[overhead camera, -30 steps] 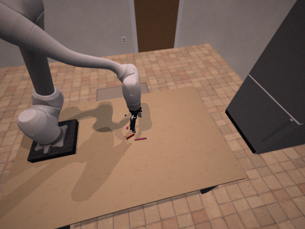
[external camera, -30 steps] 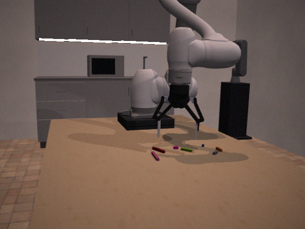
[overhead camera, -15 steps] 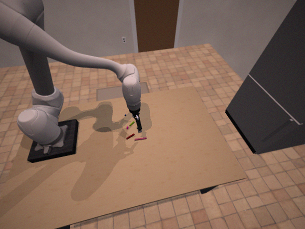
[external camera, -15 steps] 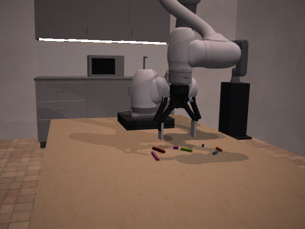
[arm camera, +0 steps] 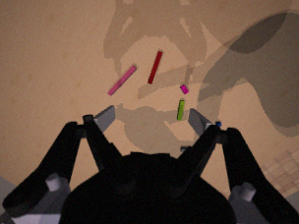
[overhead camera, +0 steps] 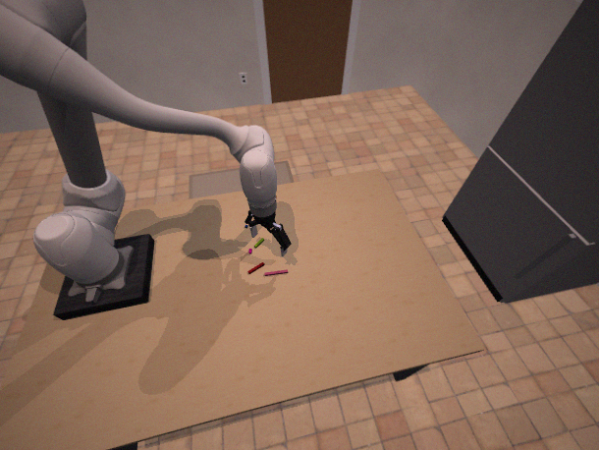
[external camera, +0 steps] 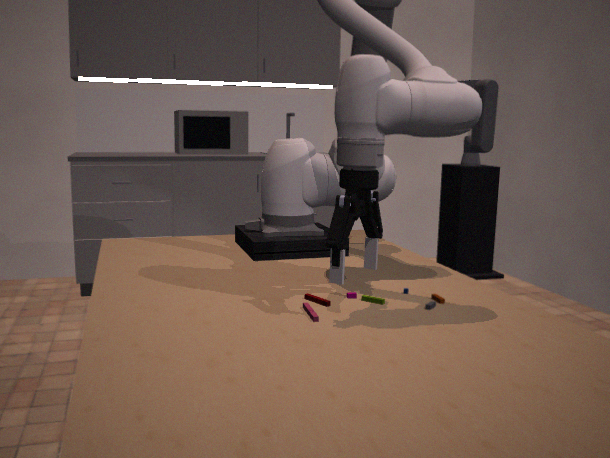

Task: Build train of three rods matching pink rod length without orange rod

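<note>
My gripper (external camera: 354, 267) is open and empty, with its fingertips a little above the table. It also shows in the top view (overhead camera: 267, 239) and in the wrist view (arm camera: 151, 118). The lime rod (arm camera: 181, 110) lies flat just inside the right finger, and the small magenta rod (arm camera: 184, 88) lies just beyond it. The red rod (arm camera: 155, 67) and the pink rod (arm camera: 122, 80) lie further ahead, apart from each other. In the exterior view the lime rod (external camera: 373, 299), magenta rod (external camera: 351, 295), red rod (external camera: 317, 299) and pink rod (external camera: 310, 312) lie in front of the gripper.
A tiny blue rod (external camera: 406, 290), an orange rod (external camera: 438, 298) and a grey rod (external camera: 430, 305) lie to the right of the group. The robot's black base plate (external camera: 282, 242) stands on the table behind the gripper.
</note>
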Robot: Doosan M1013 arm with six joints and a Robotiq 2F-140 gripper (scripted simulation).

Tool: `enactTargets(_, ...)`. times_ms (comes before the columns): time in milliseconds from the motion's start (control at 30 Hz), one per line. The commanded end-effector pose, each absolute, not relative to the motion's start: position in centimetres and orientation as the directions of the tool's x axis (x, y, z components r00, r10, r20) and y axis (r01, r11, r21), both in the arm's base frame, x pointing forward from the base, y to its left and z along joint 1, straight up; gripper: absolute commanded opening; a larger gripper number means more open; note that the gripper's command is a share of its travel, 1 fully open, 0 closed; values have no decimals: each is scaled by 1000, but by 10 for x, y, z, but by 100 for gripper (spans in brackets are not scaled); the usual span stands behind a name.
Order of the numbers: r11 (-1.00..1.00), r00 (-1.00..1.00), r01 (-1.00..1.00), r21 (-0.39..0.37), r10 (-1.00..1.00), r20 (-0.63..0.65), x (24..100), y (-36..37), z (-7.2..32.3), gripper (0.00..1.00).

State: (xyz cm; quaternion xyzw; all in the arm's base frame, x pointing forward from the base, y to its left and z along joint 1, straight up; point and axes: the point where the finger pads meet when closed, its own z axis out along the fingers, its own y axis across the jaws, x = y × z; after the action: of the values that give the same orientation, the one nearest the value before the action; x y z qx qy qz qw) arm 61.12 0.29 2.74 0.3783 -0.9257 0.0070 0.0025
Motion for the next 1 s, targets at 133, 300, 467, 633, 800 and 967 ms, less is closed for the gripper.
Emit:
enactTargets(133,467,-467,-884,0,-884,0,611,3,27,100)
enactTargets(300,290,-290,-957,0,-957,0,611,3,27,100)
enactTargets(467,91,-91,-996,0,-996,0,611,3,27,100)
enactTargets(633,-10,10,-1000,0,-1000,0,611,3,27,100)
enactTargets(800,-57,57,-998,0,-998,0,611,3,27,100)
enactTargets(967,-57,57,-998,0,-998,0,611,3,27,100)
